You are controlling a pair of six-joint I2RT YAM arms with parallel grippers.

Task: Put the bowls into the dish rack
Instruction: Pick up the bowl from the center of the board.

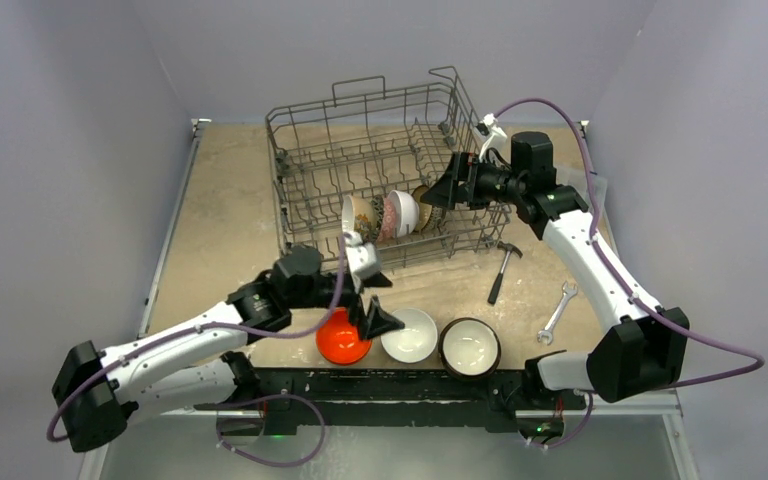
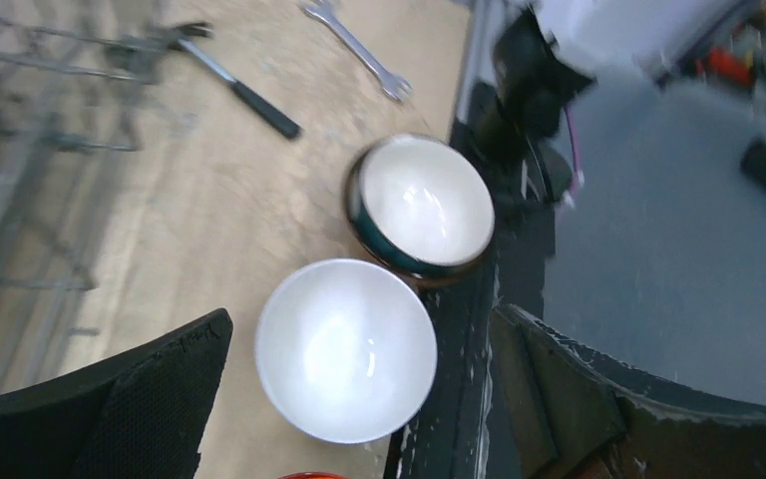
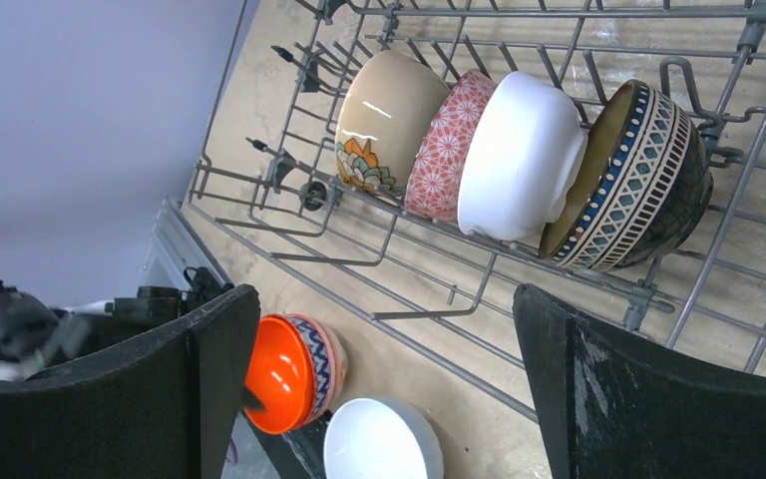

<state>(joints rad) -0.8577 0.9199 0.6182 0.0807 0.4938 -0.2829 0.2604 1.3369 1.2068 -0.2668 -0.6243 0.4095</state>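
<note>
Ceramic bowls, four of them, on edge in one close row between the tines of the dish rack [image 1: 280, 180], toward its near side. From the left: beige flowered bowl [image 3: 389, 110], red-patterned bowl [image 3: 449, 150], racked white bowl [image 3: 519, 160], blue-patterned bowl [image 3: 648, 180]. Each pressed against or nearly against the next, all tipped the same way.

Three more out on the counter [image 1: 230, 210], in a line along its near edge. Leftmost, orange bowl [image 1: 341, 340], upright, mouth up, with a patterned outside visible from the right wrist view. Just beside it, loose white bowl [image 1: 408, 335], upright, mouth up. Next along, close against that one, dark bowl [image 1: 470, 347] with a cream inside, also upright.

Left gripper [image 1: 378, 300] well above the spot between the orange bowl and the loose white bowl, fingers spread wide, nothing clamped. From the left wrist view, loose white bowl framed between the two pads. Lower finger well above the bowls, not touching.

Right gripper [image 1: 438, 192] held over the right part of the dish rack, near the blue-patterned bowl, fingers wide apart, empty.

To the right, between rack and front row, hammer [image 1: 500, 270] flat on the counter, head toward the rack. Farther right, wrench [image 1: 558, 312], also flat, apart from the hammer.
</note>
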